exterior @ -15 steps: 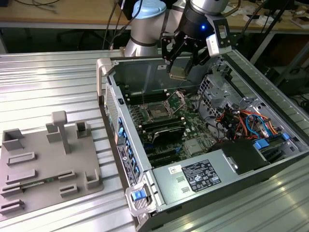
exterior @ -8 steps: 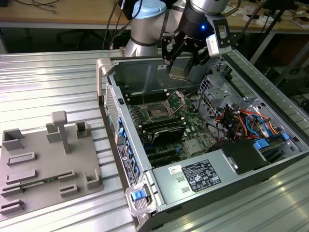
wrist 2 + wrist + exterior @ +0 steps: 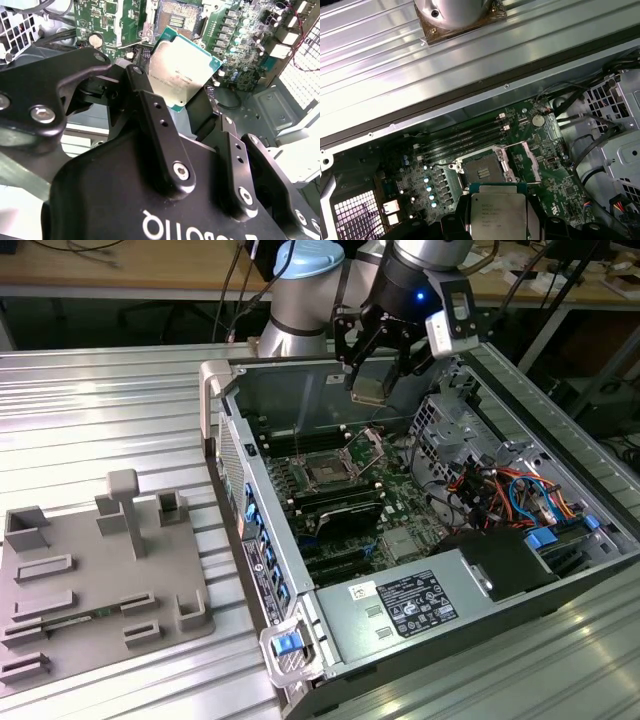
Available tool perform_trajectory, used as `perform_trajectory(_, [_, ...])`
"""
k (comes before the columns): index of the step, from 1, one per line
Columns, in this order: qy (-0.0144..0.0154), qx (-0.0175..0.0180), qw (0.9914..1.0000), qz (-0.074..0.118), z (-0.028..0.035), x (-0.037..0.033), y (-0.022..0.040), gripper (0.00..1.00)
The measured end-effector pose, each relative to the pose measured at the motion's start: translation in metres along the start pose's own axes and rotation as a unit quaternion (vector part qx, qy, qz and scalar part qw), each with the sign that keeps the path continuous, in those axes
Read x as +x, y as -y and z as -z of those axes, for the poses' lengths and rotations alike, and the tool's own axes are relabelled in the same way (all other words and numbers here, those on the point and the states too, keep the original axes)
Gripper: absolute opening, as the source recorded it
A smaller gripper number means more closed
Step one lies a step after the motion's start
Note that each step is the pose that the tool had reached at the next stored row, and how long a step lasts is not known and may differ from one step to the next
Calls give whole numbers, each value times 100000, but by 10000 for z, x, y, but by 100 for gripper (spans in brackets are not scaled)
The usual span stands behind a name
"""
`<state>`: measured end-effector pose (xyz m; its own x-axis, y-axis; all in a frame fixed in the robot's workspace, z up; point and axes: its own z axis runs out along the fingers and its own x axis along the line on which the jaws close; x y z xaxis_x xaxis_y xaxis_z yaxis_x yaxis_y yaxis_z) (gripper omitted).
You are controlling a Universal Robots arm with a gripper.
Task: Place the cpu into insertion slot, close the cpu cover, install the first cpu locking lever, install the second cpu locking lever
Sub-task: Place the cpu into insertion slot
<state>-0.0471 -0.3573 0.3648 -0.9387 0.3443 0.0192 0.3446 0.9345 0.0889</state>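
Aloft, clamped cpu [image 3: 182, 70], insertion slot [image 3: 481, 172] uncovered

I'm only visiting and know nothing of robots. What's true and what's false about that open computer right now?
1. The black gripper holds the small square silvery chip. True.
2. That chip already sits in the square dark socket on the green board. False: the socket is empty; the chip hangs above it.
3. The thin silver cover frame is shut over the socket. False: it stands open beside it.
4. A grey plastic tray lies outside the computer case, on the exterior view's left. True.
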Motion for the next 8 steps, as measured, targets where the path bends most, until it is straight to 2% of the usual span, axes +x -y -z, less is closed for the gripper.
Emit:
perform_trajectory(2, [125,-30,99991,-1364,-3,0,0,55])
perform_trajectory(4, [300,-65,99943,-3376,-8,-2,0,55])
perform_trajectory(8, [307,-71,99941,-3433,-9,-2,0,55])
